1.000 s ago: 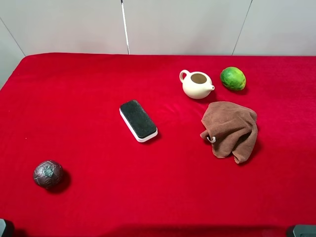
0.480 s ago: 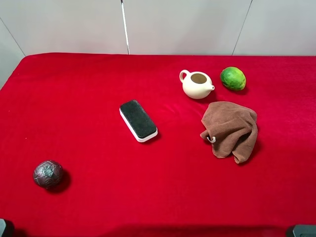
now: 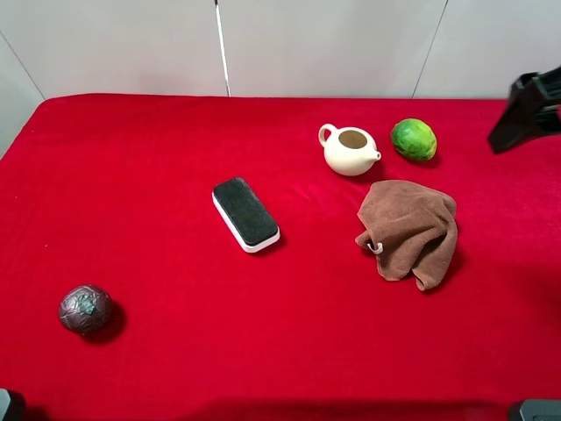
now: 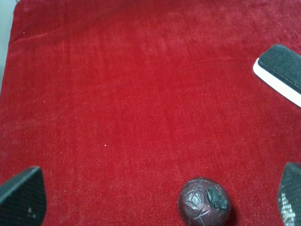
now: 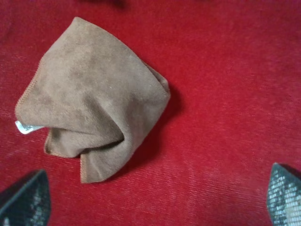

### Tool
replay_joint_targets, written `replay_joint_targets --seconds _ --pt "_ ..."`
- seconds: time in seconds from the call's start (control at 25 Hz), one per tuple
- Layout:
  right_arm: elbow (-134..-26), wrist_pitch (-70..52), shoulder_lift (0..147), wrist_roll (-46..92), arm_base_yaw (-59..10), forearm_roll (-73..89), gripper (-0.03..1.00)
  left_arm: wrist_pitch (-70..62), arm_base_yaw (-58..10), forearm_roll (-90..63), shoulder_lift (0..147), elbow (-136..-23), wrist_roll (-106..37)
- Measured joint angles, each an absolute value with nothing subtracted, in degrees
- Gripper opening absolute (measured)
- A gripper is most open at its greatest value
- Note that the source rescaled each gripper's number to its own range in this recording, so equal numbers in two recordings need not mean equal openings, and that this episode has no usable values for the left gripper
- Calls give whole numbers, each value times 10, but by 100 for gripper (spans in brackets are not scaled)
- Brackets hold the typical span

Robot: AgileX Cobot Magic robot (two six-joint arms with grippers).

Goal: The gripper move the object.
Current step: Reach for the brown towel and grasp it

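Note:
A crumpled brown towel [image 3: 408, 228] lies right of the table's middle; in the right wrist view it [image 5: 94, 99] fills the left half. My right gripper [image 5: 154, 200] is open and empty, hovering above the cloth beside the towel, apart from it. A dark part of the right arm [image 3: 526, 112] shows at the right edge of the high view. My left gripper [image 4: 156, 197] is open and empty, above the cloth near a dark foil ball [image 4: 203, 206], which also shows in the high view [image 3: 85, 309].
A black-and-white eraser [image 3: 245, 213] lies mid-table, its end also in the left wrist view [image 4: 281, 71]. A cream teapot [image 3: 350, 150] and a green fruit [image 3: 413, 139] stand behind the towel. A red cloth [image 3: 158, 158] covers the table.
A dark part of the right arm has come into the high view at the right edge, level with the green fruit. No object has moved.

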State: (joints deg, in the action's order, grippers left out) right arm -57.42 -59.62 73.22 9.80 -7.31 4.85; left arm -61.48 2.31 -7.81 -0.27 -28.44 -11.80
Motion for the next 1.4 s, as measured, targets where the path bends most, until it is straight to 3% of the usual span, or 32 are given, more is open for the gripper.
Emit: replay_joint_targets --seconds 0.88,1.4 --pt "-581 -504 984 179 -73 161 100 -615 23 -78 -3 -284 -118" --pt "-581 -468 1061 183 -127 163 100 -615 23 -78 -3 -284 -118"
